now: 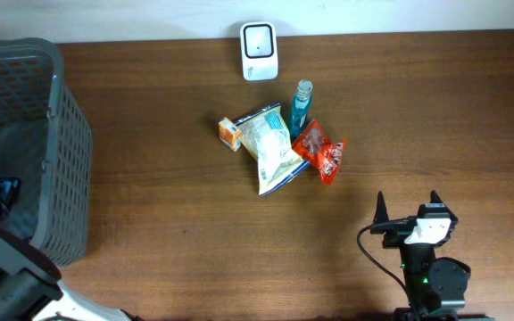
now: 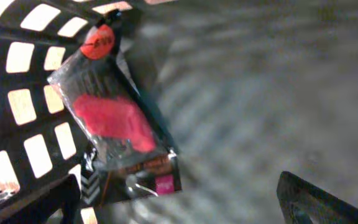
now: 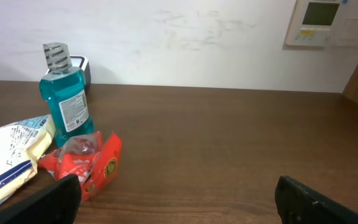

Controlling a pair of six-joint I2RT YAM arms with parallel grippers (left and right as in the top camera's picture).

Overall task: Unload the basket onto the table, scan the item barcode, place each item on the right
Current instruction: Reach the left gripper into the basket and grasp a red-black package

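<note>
A pile of items lies mid-table: a white snack bag [image 1: 270,147], a blue mouthwash bottle [image 1: 302,105], a red packet [image 1: 321,152] and a small orange box [image 1: 230,133]. The white scanner [image 1: 258,51] stands at the table's far edge behind them. My right gripper [image 1: 408,201] is open near the front right, apart from the pile. In its wrist view the bottle [image 3: 66,93] and the red packet [image 3: 86,162] lie ahead to the left. My left gripper [image 2: 185,211] hangs open inside the basket, over a clear-and-black packet [image 2: 114,124] with red contents, holding nothing.
The grey mesh basket [image 1: 56,152] fills the left end of the table. A wall panel [image 3: 322,22] hangs on the white wall behind the table. Bare wood [image 1: 168,241] stretches between the basket and the right arm.
</note>
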